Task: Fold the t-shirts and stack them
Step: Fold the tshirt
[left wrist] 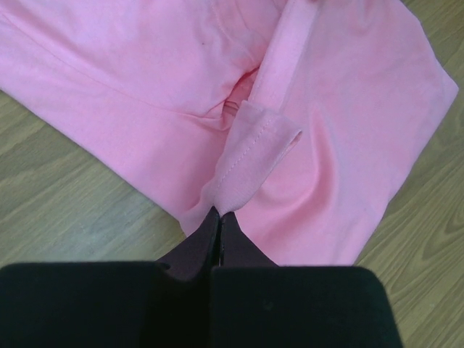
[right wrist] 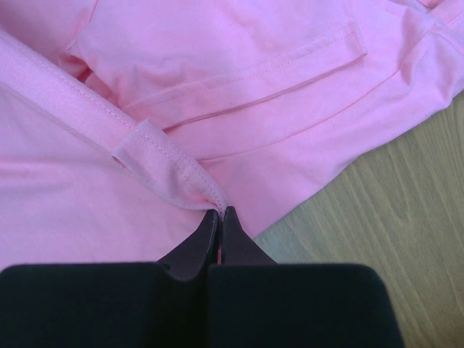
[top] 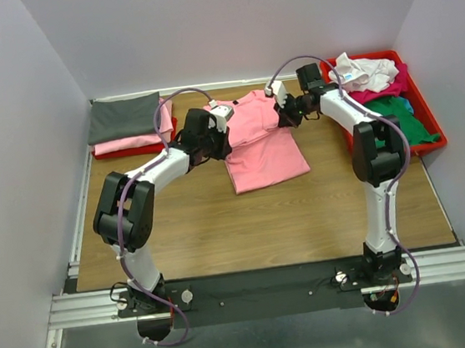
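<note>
Left gripper (left wrist: 220, 214) pinched fully closed on a hemmed fold of the pink t-shirt (top: 266, 155), cloth spreading out ahead of its tips. Right gripper (right wrist: 220, 213) also clamped tight on a hem fold, shirt ahead and to its left, bare wood table (right wrist: 391, 217) to its right.

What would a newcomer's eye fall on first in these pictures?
The light pink t-shirt lies at centre, and the left gripper and right gripper are each shut on a pinch of its cloth. At the far right, a red tray holds white, magenta and green tees; at the far left sits a folded stack, dark grey on pink.
</note>
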